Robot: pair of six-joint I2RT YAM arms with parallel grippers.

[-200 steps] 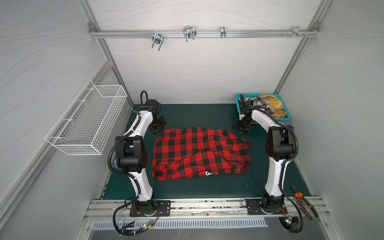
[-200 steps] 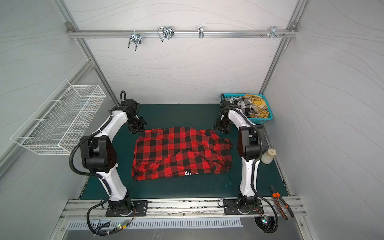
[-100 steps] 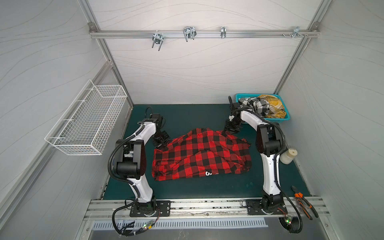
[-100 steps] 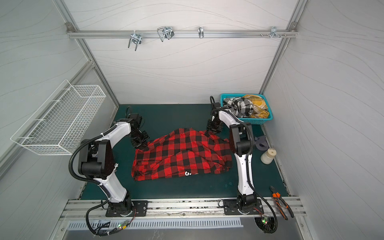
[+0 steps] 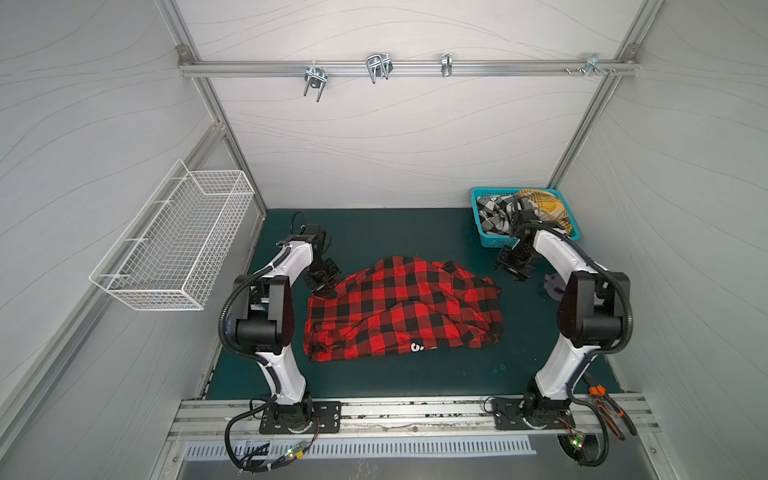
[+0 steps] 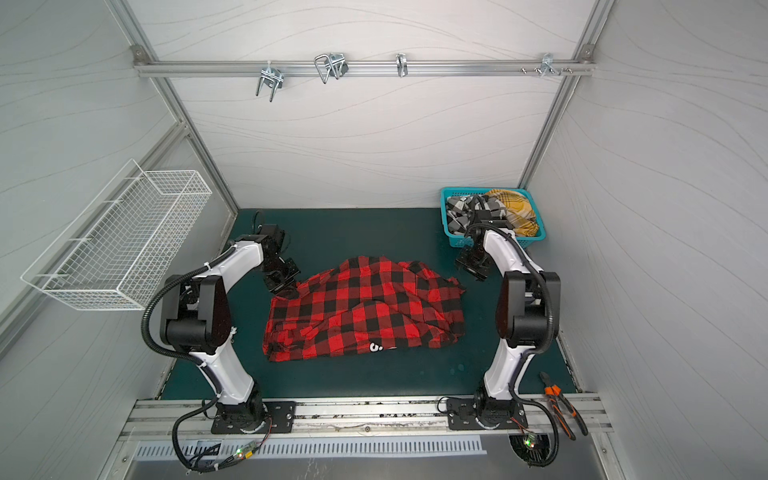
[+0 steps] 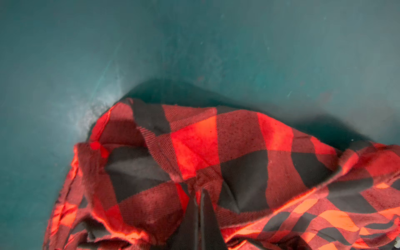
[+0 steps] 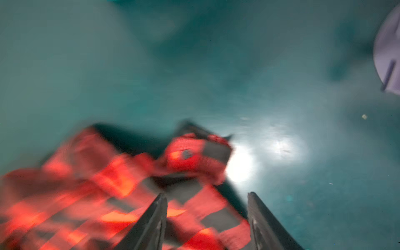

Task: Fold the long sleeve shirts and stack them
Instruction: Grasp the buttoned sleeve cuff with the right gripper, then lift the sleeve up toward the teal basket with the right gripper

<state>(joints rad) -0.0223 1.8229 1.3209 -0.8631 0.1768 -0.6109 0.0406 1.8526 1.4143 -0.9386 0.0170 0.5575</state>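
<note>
**Top views.**
- Red-and-black shirt [image 5: 403, 307] [image 6: 365, 309]: rumpled heap at the middle of the green mat [image 5: 374, 232], a bit of white lettering at the near hem.
- Left gripper [image 5: 325, 291] [image 6: 287, 289]: at the heap's far-left corner, touching cloth.
- Right gripper [image 5: 514, 272] [image 6: 476, 272]: over bare mat just past the far-right sleeve end, apart from cloth.
- Black-and-white shirt [image 5: 492, 212] and mustard shirt [image 5: 540, 205]: bundled in the teal basket [image 5: 486, 240] at the far-right corner.
- Free room: wide bare strip behind the heap, narrower strip in front up to the rail, bare margins at both sides.
- Wire basket [image 5: 178, 245]: on the left wall.
- Grey scrap [image 5: 552, 284]: on the mat beside the right arm.
- Pliers [image 5: 606, 403]: on the front rail, right end.

**Left wrist.**
- Left gripper [image 7: 199, 191]: clamped tight on a fold of the red-and-black shirt [image 7: 216, 151].
- Hem edge raised beyond the tips, then bare mat.

**Right wrist, blurred.**
- Right gripper [image 8: 206, 194]: jaws spread apart, nothing clamped.
- Cuff end of the shirt [image 8: 190, 155] just ahead of one finger, bare mat ahead of the other.
</note>
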